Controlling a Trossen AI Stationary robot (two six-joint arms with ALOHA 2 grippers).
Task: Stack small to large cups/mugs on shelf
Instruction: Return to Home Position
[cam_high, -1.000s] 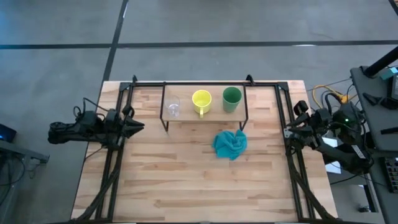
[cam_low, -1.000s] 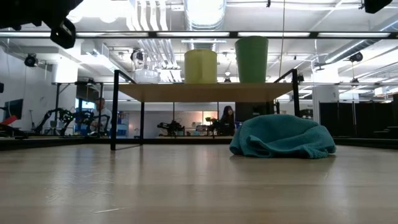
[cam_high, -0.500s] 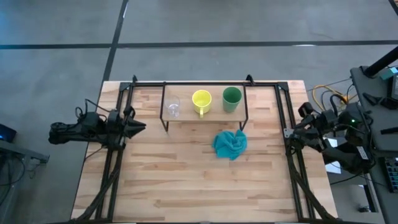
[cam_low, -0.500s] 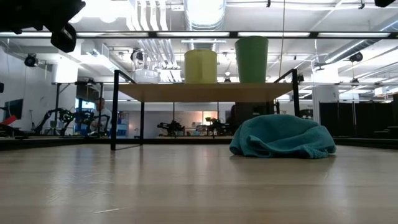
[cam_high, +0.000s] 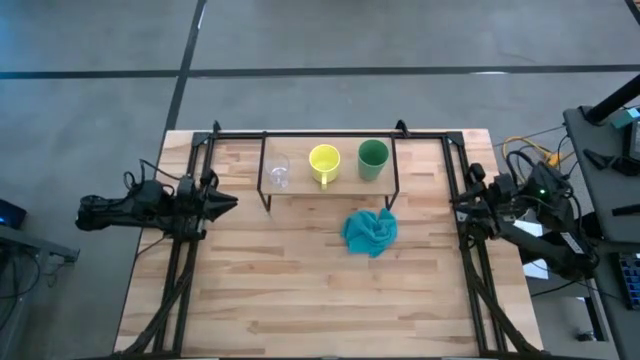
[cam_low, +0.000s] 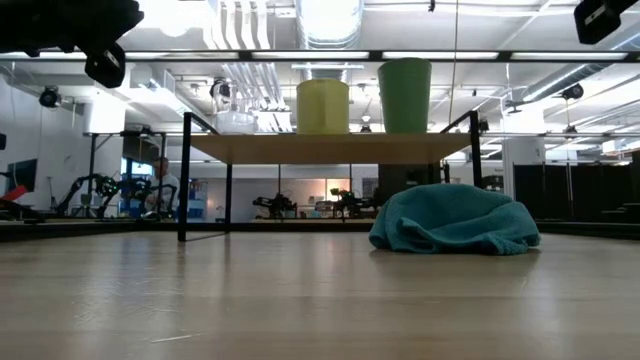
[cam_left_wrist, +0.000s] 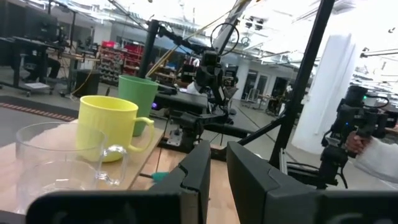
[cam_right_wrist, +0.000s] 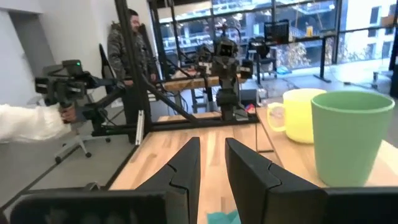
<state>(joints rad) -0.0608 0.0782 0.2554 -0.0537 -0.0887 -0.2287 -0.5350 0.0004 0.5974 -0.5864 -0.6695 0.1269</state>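
Note:
On the shelf (cam_high: 300, 182) near the table's far edge, three vessels stand upright in a row on their bases. They are the clear glass cup (cam_high: 277, 172), the yellow mug (cam_high: 323, 160) and the green cup (cam_high: 373, 157). The low view shows the same row: glass cup (cam_low: 237, 122), yellow mug (cam_low: 322, 106), green cup (cam_low: 404, 95). My left gripper (cam_high: 232, 203) hovers shut at the table's left edge, pointing toward the shelf. My right gripper (cam_high: 462, 200) hovers slightly open at the right edge, pointing inward. Both are well apart from the cups.
A crumpled teal cloth (cam_high: 370, 231) lies on the tabletop just in front of the shelf's right end. A black metal frame (cam_high: 330, 133) borders the table. A person (cam_right_wrist: 121, 43) stands beyond the table, and a white-sleeved hand (cam_right_wrist: 31, 118) holds a controller.
My left gripper has sunk a little. My right arm has shifted slightly inward toward the table's left. The cups and the cloth have stayed where they were.

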